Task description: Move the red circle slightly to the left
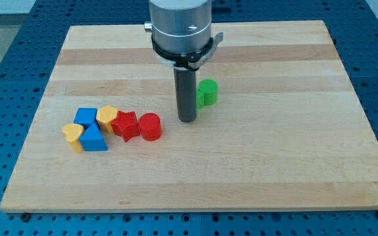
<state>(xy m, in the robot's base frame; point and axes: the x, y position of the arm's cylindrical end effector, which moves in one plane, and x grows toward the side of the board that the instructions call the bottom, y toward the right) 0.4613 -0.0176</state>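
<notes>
The red circle (150, 126) sits on the wooden board (241, 170) left of centre, touching or almost touching a red star (126, 124) on its left. My tip (187, 120) rests on the board a short way to the right of the red circle, apart from it. A green block (207, 92) stands just right of and behind the rod, partly hidden by it.
Left of the red star is a cluster: a yellow block (107, 118), a blue square block (85, 117), a blue triangular block (93, 139) and a yellow heart (74, 136). Blue pegboard surrounds the board's edges.
</notes>
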